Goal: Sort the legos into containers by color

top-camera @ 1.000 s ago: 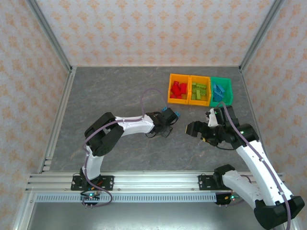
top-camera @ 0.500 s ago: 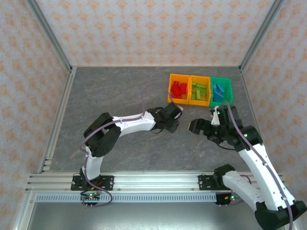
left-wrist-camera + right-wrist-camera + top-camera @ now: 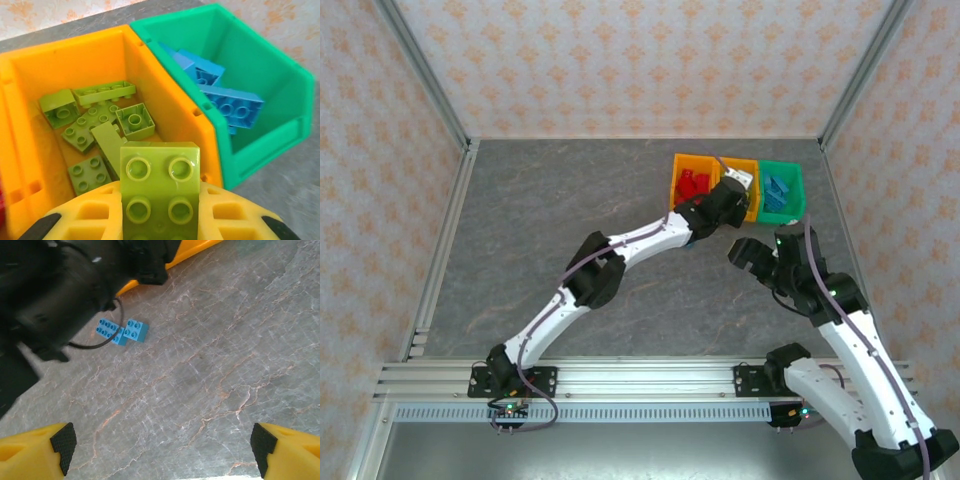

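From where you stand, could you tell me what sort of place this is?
Probably a lab robot cell: aluminium frame posts boxing in patterned wall panels, and a mounting rail at the near edge of the grey tabletop.

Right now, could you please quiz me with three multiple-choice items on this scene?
1. Where is the left gripper's lime brick?
A. Above the orange bin of green bricks.
B. Inside the green bin.
C. On the table.
2. What colour are the loose bricks on the table?
A. Red.
B. Light blue.
C. Lime.
3. How is the right gripper?
A. Open, empty.
B. Shut on a brick.
C. Shut on a bin's rim.
Answers: 1 A, that bin lies right below it; 2 B, both are light blue; 3 A, its fingers stand wide apart.
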`<move>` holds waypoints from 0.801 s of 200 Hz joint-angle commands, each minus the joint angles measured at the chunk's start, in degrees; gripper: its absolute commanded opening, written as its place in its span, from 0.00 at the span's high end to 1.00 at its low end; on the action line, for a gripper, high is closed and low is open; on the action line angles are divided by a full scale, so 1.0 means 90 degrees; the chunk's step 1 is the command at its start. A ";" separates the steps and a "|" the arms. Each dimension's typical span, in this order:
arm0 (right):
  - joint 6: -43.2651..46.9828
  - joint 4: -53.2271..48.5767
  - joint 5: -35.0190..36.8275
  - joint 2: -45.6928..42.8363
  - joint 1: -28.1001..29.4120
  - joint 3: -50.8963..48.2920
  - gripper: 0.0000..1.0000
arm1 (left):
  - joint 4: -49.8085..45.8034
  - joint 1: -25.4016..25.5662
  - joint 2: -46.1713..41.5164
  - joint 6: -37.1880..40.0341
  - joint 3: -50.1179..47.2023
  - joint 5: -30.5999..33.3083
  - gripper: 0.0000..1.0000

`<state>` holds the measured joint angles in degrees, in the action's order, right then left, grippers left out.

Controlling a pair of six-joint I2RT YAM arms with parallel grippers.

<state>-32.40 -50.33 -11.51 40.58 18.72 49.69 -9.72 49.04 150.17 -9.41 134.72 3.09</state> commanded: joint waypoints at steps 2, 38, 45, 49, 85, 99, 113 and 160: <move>-0.0114 -0.0142 0.0322 -0.0339 0.0024 -0.0167 0.08 | -0.0097 -0.0099 0.0313 0.0226 0.1104 0.0576 0.64; -0.0125 -0.0190 0.0293 -0.0383 0.0024 -0.0302 0.08 | -0.0312 -0.0098 -0.0029 0.0118 0.1085 0.0507 0.50; -0.0123 -0.0138 0.0282 -0.0354 0.0024 -0.0324 0.08 | -0.0206 -0.0081 -0.0283 0.0123 0.0778 0.0488 0.49; -0.0125 -0.0114 0.0265 -0.0334 0.0027 -0.0341 0.08 | -0.0117 -0.0062 -0.0467 0.0124 0.0559 0.0462 0.49; -0.0088 0.0159 0.0126 0.0037 0.0029 -0.0308 0.08 | 0.1383 0.0067 -0.2561 0.0148 -0.2324 0.0139 0.49; -0.0064 0.0253 0.0086 0.0190 0.0020 -0.0278 0.08 | 0.1588 0.0097 -0.3423 -0.0041 -0.3340 0.0241 0.49; -0.0012 0.0420 0.0059 0.0370 0.0027 -0.0311 0.08 | 0.1973 0.0138 -0.4424 -0.0133 -0.4572 0.0347 0.49; 0.0484 0.0858 0.0689 0.2328 0.0029 -0.0067 0.08 | 0.1307 0.0455 -0.7527 -0.0032 -0.7655 0.0188 0.48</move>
<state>-31.73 -46.15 -9.76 52.62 18.72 47.24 5.58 51.40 90.78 -10.61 74.67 5.41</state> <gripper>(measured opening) 0.921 0.516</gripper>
